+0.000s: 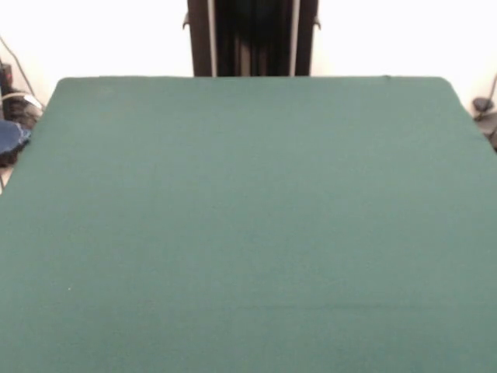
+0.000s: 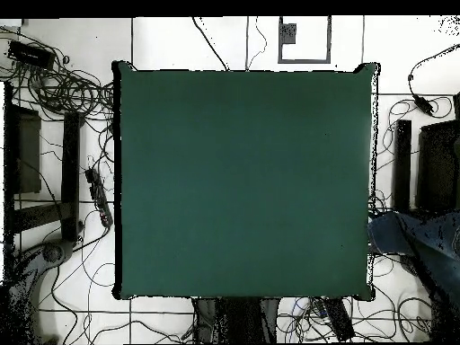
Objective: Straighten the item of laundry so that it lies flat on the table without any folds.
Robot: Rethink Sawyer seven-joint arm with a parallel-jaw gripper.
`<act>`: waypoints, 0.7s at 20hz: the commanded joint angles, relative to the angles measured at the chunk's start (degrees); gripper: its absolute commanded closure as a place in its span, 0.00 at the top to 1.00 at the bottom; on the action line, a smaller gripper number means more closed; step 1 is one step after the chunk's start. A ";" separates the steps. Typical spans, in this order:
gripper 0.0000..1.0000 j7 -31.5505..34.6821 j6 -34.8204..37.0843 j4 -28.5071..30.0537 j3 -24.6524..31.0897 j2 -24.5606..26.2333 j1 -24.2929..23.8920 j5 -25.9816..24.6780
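Note:
The table (image 1: 248, 225) has a dark green cloth top and fills most of the front view. It also shows in the overhead view (image 2: 243, 180). No jeans lie on it in either view. A blue denim-like shape (image 2: 409, 238) sits just off the table's right edge in the overhead view. It shows as a blue patch (image 1: 11, 138) at the left edge of the front view. I cannot tell whether it is the item of laundry. Neither view shows the gripper.
The robot's black pedestal (image 1: 252, 37) stands behind the table's far edge, and its base (image 2: 238, 319) shows in the overhead view. Cables and dark equipment (image 2: 63, 180) lie on the white floor around the table.

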 commanded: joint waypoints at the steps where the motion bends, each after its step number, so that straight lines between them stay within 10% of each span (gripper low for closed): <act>1: 0.00 -19.31 6.38 -4.06 -0.87 -4.18 3.84 -2.51; 14: 0.00 -22.36 6.26 -6.71 -0.25 -3.41 4.33 -6.25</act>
